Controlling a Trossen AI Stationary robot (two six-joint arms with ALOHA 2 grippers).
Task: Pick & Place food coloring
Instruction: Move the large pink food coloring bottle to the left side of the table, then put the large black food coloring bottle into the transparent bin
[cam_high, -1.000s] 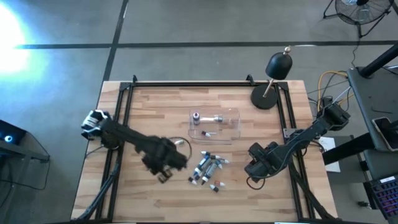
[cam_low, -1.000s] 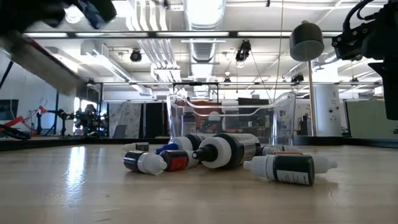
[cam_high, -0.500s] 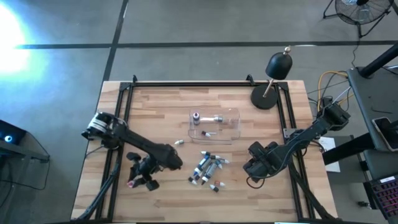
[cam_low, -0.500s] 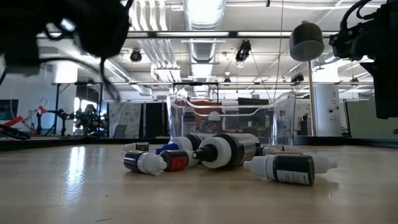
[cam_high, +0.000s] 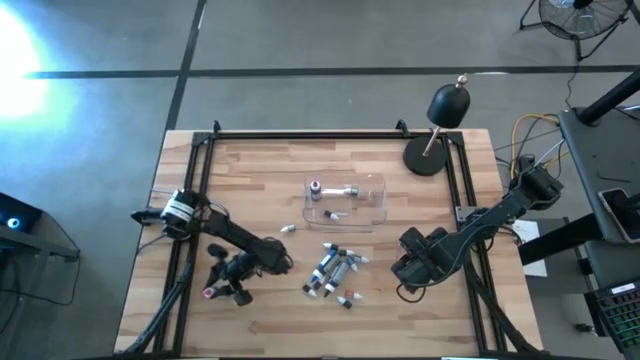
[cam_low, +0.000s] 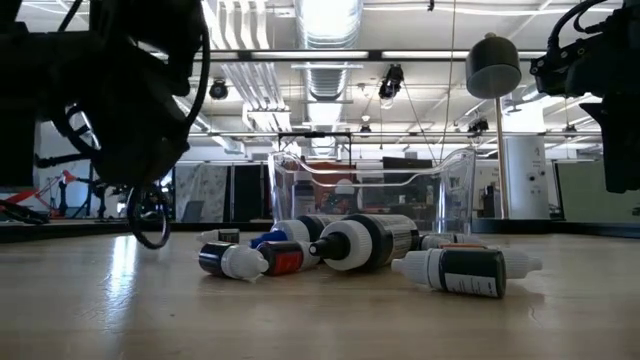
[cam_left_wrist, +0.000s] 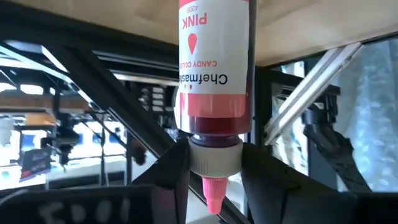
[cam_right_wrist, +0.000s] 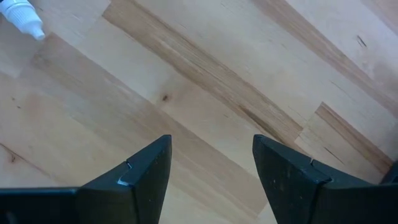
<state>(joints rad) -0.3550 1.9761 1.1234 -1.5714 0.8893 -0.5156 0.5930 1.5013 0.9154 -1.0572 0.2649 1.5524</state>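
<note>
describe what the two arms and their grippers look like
Both arms are dark, jointed and slim. The left arm has a white band near its base and thin black cable loops by the left gripper. The right arm is all black, ending in the right gripper with two dark, wedge-shaped fingers.

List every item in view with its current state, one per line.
Left gripper: near the table's left front, pink bottle between its fingers.
Right gripper: open, empty, over bare wood.
Loose bottles: lying on their sides in a pile.
Tray: upright, a few bottles inside.
Lamp: standing at the back right.
</note>
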